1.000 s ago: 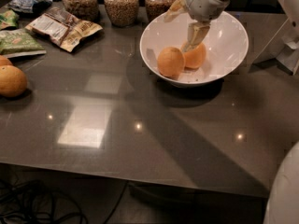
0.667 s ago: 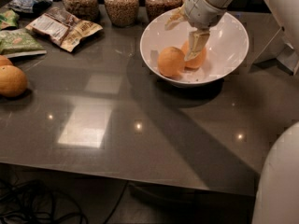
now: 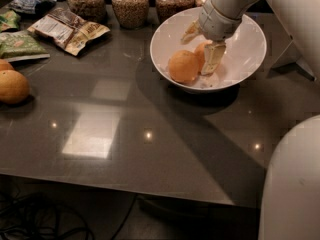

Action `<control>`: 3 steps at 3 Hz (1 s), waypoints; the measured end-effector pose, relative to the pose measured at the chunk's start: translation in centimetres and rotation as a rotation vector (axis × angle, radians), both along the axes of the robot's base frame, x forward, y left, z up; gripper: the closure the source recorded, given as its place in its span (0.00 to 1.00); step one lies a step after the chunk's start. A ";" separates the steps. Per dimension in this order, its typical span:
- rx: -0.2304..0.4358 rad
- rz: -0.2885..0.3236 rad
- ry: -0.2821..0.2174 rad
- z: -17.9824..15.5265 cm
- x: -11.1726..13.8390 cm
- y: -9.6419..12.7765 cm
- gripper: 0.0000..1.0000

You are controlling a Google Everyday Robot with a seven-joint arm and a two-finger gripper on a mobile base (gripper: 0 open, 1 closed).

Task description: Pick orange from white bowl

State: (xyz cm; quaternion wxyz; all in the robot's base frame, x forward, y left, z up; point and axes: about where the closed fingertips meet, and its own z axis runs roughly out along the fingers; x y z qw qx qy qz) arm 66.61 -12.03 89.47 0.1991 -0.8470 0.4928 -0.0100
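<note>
The white bowl (image 3: 245,49) stands at the back right of the dark table. Two fruits lie in it, touching. The larger, paler orange (image 3: 183,67) is at the front left. A smaller, deeper orange fruit (image 3: 201,52) is behind it to the right. My gripper (image 3: 200,54) reaches down into the bowl from the upper right. Its fingers are apart: one fingertip (image 3: 212,60) stands just right of the pale orange and in front of the smaller fruit, the other (image 3: 191,32) is up by the bowl's back wall. The smaller fruit sits between them. Nothing is gripped.
Two more orange fruits (image 3: 12,86) lie at the table's left edge. Snack bags (image 3: 67,29) and a green packet (image 3: 20,45) are at the back left. Glass jars of grains (image 3: 132,5) line the back edge behind the bowl. My robot's white body (image 3: 292,184) fills the lower right.
My gripper has come lower into the bowl, its front finger now down beside the pale orange. The fruits and the bowl have not moved.
</note>
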 end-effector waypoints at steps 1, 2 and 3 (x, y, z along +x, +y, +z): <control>-0.003 0.006 0.026 -0.9 0.1 0.4 0.33; 0.001 0.020 0.051 -1.6 0.1 1.3 0.34; 0.010 0.034 0.073 -2.0 -0.1 2.0 0.33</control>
